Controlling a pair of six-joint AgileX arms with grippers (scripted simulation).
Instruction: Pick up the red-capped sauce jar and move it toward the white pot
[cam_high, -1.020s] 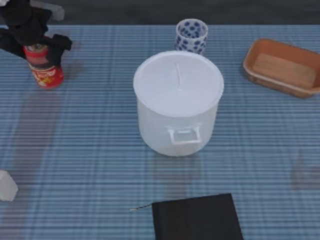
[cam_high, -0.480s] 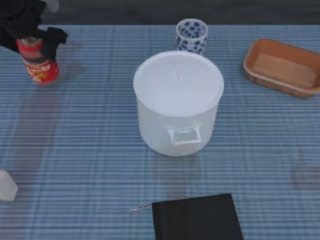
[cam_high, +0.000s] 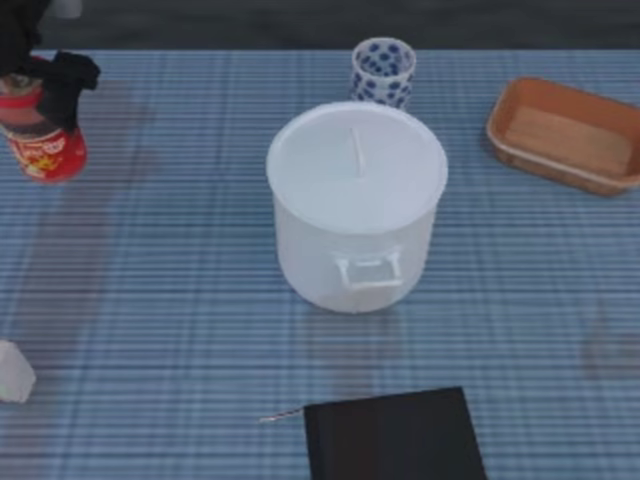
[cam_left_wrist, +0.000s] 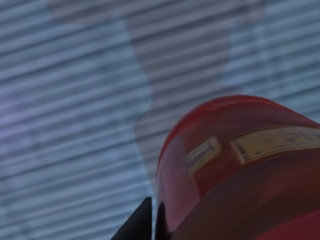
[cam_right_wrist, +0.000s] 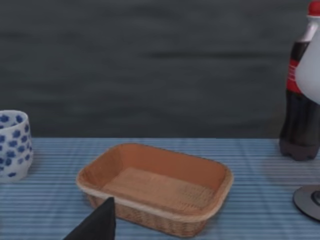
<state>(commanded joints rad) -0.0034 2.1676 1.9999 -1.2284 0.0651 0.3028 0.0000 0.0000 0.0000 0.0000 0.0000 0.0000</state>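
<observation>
The red-capped sauce jar (cam_high: 42, 145) hangs at the far left of the top view, near the table's back edge, with its shadow on the cloth to its right. My left gripper (cam_high: 36, 88) is shut on its cap from above. In the left wrist view the jar (cam_left_wrist: 240, 165) fills the lower right of the frame, with a dark fingertip (cam_left_wrist: 139, 226) against its side. The white pot (cam_high: 356, 205), lid on and handle facing the front, stands in the middle of the table, far to the right of the jar. My right arm is parked outside the top view.
A white cup with blue dots (cam_high: 382, 70) stands just behind the pot. A wicker basket (cam_high: 565, 135) lies at the back right. A black book (cam_high: 393, 435) lies at the front edge and a small white thing (cam_high: 12, 372) at the left edge. A cola bottle (cam_right_wrist: 300, 100) shows in the right wrist view.
My left gripper has carried the jar steadily to the left along the table's back, away from the pot. Nothing else has moved.
</observation>
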